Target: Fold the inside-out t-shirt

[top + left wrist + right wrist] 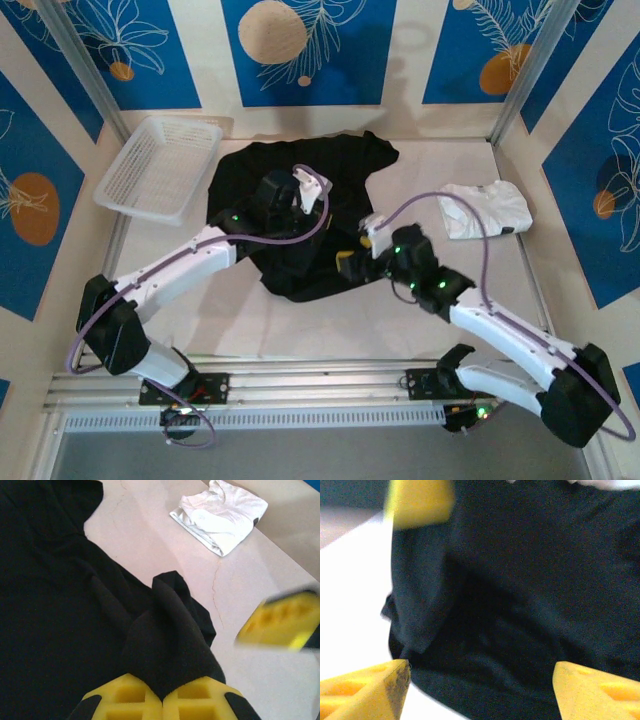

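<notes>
From above the grip is hard to read, but the left wrist view makes it plain. The left jaws are closed on a raised fold of the inside-out t-shirt point(60, 605), with their yellow fingers point(125, 702) pressed together. In the right wrist view the right jaws stand wide apart over the black cloth. The top view shows the t-shirt lying crumpled in the middle of the pale table point(330, 335). A white basket point(160, 165) is at back left and a white folded garment point(485, 210) at right. Blue panels point(300, 50) with leaf drawings form the walls.

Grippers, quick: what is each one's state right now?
Left gripper: shut, pinching a fold of the black t-shirt.
Right gripper: open, jaws wide apart over the t-shirt, holding nothing.
</notes>
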